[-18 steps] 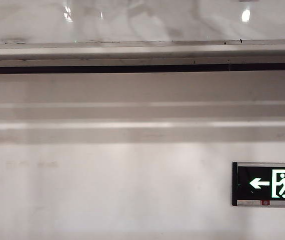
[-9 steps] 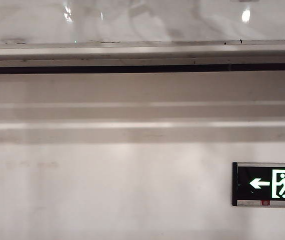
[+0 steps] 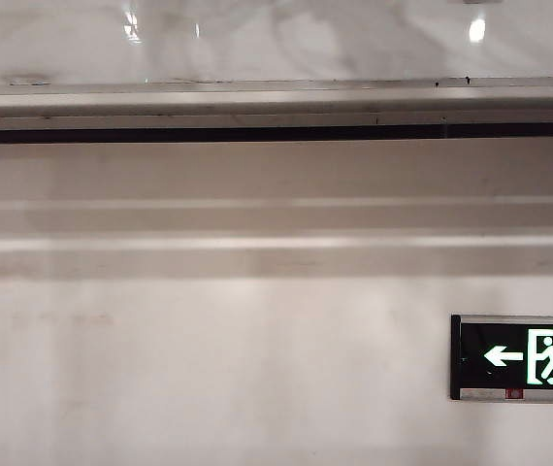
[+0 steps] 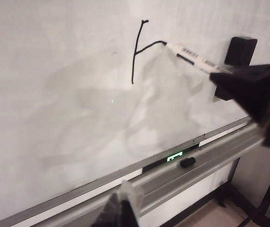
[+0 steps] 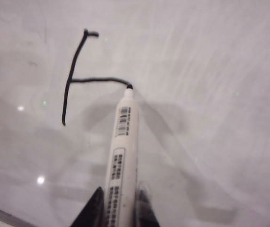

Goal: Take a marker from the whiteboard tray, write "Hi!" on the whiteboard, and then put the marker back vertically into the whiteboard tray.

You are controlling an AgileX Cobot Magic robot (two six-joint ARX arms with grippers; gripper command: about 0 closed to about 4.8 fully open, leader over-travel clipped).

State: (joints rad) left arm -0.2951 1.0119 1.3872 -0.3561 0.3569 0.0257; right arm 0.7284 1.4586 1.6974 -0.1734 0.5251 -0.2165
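Marker point(image 5: 121, 161) is sitting clenched in my right claw point(image 5: 118, 210), nib pressing on the whiteboard point(image 5: 211, 71) at the end of a short crossbar stroke point(image 5: 99, 80) that's running off a tall vertical stroke point(image 5: 73, 78). So I'm reading this as mid-"H": 1st upright done, bar nearly done, 2nd upright + "i" + "!" not yet written. Left wrist cam is showing the same thing from the side: marker point(image 4: 192, 56) angling in from the right claw point(image 4: 248, 87) w/ tip on the bar's end. A black block point(image 4: 240, 51), prob. an eraser, is sitting on the board just behind that claw. Whiteboard tray point(image 4: 206, 158) is running below the writing, w/ a small dark cap-like piece point(image 4: 187, 162) lying on it. Left claw point(image 4: 121, 213) is hanging near the tray, well apart from the writing; only a blurry fingertip is showing, but it's clenched shut on nothing. Exterior cam is catching only the tray point(image 3: 276, 102), the board's lower edge and an exit sign point(image 3: 519, 356), no arms. Next I'm thinking: lift the nib, go up, pull the 2nd upright down through the bar's end, keeping pressure light so the tip isn't skidding.
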